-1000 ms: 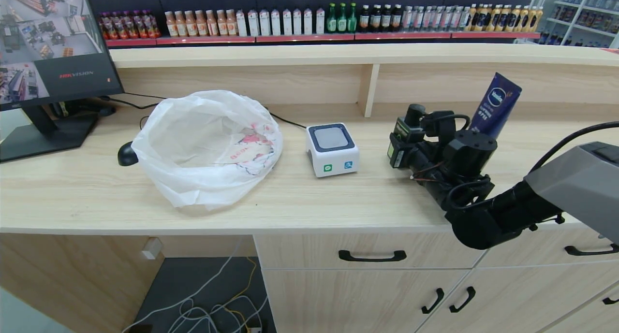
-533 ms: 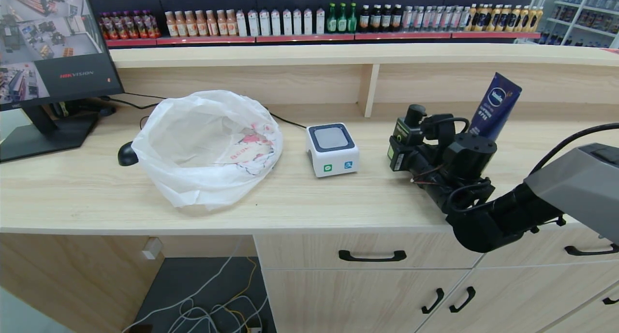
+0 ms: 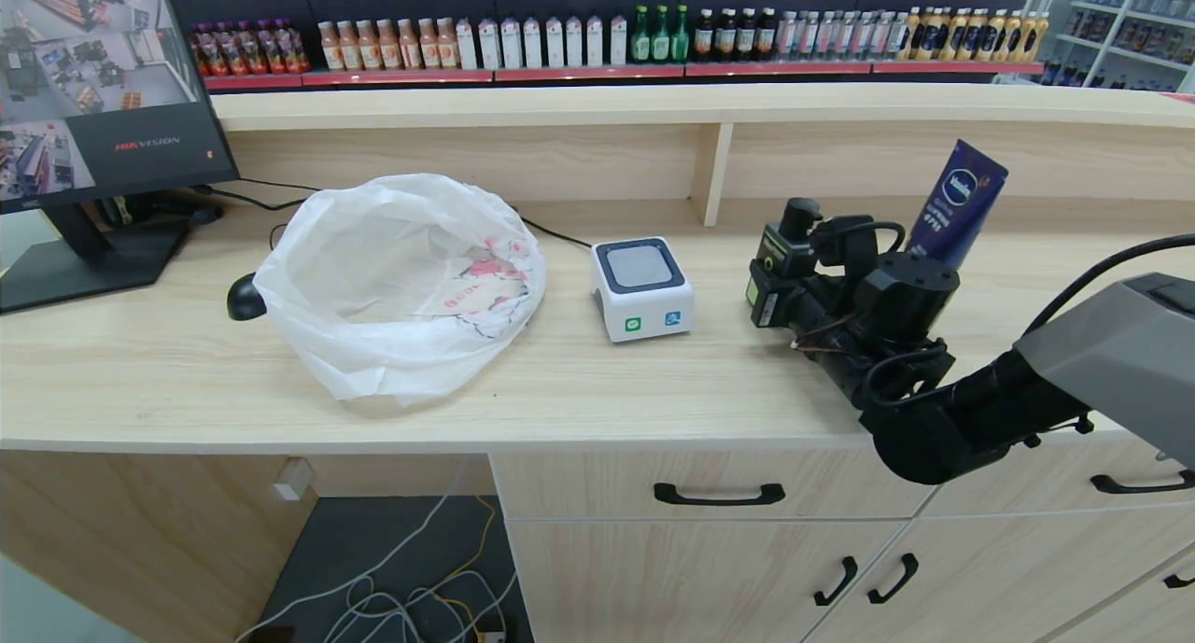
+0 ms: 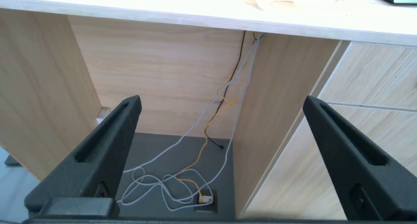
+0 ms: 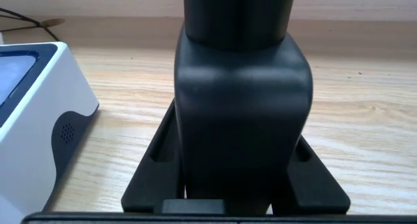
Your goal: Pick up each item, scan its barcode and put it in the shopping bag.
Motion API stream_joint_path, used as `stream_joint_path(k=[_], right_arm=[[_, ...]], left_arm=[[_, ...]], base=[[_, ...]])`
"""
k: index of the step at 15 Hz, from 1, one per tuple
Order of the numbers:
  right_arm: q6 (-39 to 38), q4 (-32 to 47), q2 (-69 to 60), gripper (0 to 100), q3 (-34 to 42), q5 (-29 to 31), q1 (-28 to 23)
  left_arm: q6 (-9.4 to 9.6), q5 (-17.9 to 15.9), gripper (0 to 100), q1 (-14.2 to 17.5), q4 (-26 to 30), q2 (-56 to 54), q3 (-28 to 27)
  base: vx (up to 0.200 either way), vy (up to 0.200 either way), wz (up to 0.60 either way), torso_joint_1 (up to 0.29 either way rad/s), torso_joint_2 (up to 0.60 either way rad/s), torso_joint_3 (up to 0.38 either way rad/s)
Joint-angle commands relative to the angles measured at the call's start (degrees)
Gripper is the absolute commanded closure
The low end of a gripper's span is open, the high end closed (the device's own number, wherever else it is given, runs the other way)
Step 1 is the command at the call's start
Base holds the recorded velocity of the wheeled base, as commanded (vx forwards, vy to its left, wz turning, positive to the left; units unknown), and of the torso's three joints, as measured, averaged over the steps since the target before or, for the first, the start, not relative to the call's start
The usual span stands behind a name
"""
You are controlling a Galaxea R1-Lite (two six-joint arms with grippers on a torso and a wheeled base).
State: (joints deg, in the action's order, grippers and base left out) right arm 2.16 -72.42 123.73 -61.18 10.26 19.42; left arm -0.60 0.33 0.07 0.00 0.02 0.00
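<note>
A dark blue tube (image 3: 954, 200) stands tilted over the right part of the counter, and my right gripper (image 3: 920, 256) is shut on a black bottle. In the right wrist view the black bottle (image 5: 241, 113) sits between the two fingers of the right gripper (image 5: 238, 165), just above the wood. The white barcode scanner (image 3: 641, 288) stands at mid-counter, to the left of that gripper, and its side (image 5: 36, 133) lies close by. The white shopping bag (image 3: 401, 279) lies open further left. My left gripper (image 4: 225, 152) hangs open below the counter edge, holding nothing.
A monitor (image 3: 93, 83) on a stand occupies the far left, with a black mouse (image 3: 245, 298) beside the bag. A raised wooden shelf (image 3: 709, 106) runs along the back. Drawers (image 3: 719, 494) front the counter, and loose cables (image 4: 195, 178) lie on the floor beneath.
</note>
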Motion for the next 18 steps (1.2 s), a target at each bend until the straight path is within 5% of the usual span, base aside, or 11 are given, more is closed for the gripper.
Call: stream_joint_path(k=[1,8,18], right_arm=[[0.1,-0.3,-2.7,100,0.5,0.0,0.5],[3.0,-15.9,-6.1,100,5.7,-3.8,3.9],[13.1,-17.6,-28.5,100,32.8,0.2,9.4]], left_arm=[[-0.02,0.0,0,0.0,0.0,0.0,0.0],[-0.02,0.0,0,0.0,0.0,0.0,0.0],[-0.02,0.0,0,0.0,0.0,0.0,0.0]], base=[[0.000,0.000,0.00,0.000,0.00,0.000],[0.000,0.000,0.00,0.000,0.00,0.000],[0.000,0.000,0.00,0.000,0.00,0.000]])
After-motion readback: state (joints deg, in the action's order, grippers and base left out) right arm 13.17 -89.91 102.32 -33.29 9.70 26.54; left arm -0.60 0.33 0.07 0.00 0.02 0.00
